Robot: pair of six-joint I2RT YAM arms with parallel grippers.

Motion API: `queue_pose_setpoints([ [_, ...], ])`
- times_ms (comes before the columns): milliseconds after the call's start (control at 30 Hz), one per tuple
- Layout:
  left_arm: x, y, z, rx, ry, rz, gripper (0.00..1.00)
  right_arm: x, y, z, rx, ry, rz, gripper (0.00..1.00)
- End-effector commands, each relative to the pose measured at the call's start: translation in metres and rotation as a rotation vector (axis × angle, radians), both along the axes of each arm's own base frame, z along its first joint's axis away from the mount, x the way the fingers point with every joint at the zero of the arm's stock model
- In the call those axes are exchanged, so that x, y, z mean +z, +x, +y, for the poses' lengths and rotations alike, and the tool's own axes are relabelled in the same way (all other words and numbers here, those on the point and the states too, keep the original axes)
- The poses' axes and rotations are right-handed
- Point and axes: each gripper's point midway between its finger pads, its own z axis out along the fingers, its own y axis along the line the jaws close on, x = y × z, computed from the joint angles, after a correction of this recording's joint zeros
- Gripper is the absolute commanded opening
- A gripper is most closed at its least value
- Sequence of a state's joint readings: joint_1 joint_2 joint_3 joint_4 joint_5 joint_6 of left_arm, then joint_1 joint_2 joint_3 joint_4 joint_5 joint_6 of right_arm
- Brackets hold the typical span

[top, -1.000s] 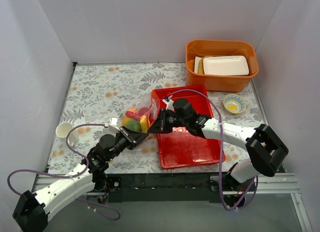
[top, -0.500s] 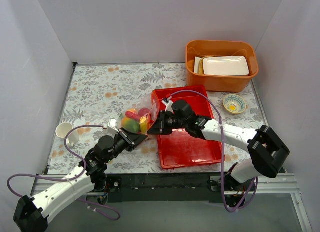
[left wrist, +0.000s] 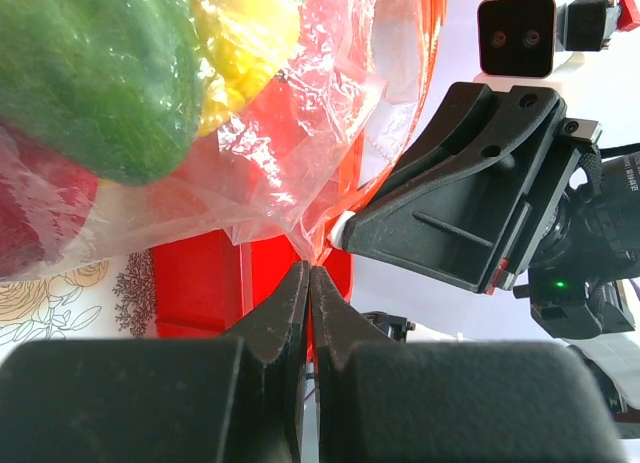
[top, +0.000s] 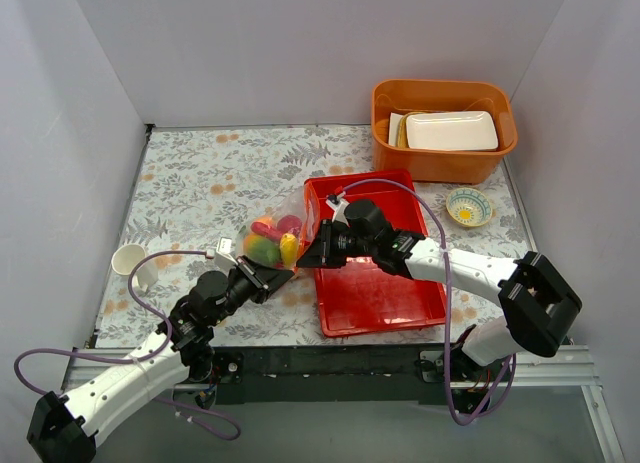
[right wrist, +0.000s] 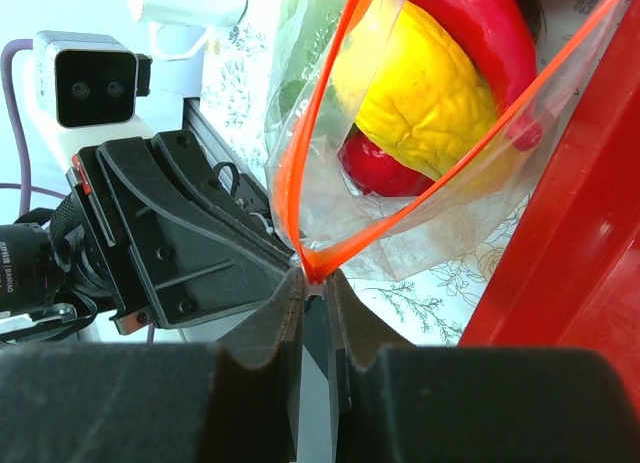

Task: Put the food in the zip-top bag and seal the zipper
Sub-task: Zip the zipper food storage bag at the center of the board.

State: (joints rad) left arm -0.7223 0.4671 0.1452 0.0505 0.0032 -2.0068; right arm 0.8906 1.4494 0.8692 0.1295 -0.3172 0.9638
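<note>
**Desk:** What's the scene?

**Me:** A white-walled booth with a floral cloth on the table (top: 200, 173). The bag (top: 275, 228) sits on the cloth just left of the red tray (top: 385, 293), leaning against its rim. All the food (top: 265, 248) I can see is inside it: green, yellow and red pieces bunched together.

**Desk:** So loading is finished?

**Me:** I'd judge so. We're on the seal now. In my right wrist view the zipper (right wrist: 306, 251) gapes in a V, its two strips meeting only at the near corner.

**Desk:** Where are the pincers?

**Me:** My right gripper (right wrist: 313, 283) has its fingers pressed together on that corner of the bag, right where the strips join. My left gripper (left wrist: 308, 278) is nipped tight on a fold of clear plastic at the same end. The two heads face each other, almost touching.

**Desk:** And the arms?

**Me:** The left one runs low from its base, forward and to the right, with the wrist aimed at the bag's near corner. The right one is stretched leftward across the tray, elbow near the table's right edge and wrist over the tray's left rim.

**Desk:** Next move?

**Me:** One pincer should anchor the corner while the other slides along the strip with a light pinch. If I pull too hard, the loaded bag will just drag.
</note>
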Motion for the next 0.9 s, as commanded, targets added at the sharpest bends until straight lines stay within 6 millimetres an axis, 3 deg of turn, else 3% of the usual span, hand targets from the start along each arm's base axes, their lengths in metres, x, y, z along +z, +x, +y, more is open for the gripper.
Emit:
queue_pose_setpoints([
  [0,-0.009,-0.001,0.005,0.016,0.038,0.028,0.0,0.031,0.012,0.0,-0.023,0.05,-0.089,0.14],
  [233,-0.007,-0.001,0.004,0.009,0.03,0.022,0.0,0.032,0.008,0.002,0.006,0.066,-0.085,0.31],
  [433,0.001,0.003,0.0,0.005,0.012,-0.004,0.0,0.03,0.004,0.003,0.021,0.075,-0.065,0.33],
  [667,0.007,0.004,-0.002,0.005,-0.003,-0.022,0.0,0.023,0.002,-0.004,-0.002,0.036,-0.042,0.45],
  [867,0.009,0.004,-0.001,0.006,-0.011,-0.025,0.0,0.015,-0.001,-0.008,-0.008,0.023,-0.017,0.45],
])
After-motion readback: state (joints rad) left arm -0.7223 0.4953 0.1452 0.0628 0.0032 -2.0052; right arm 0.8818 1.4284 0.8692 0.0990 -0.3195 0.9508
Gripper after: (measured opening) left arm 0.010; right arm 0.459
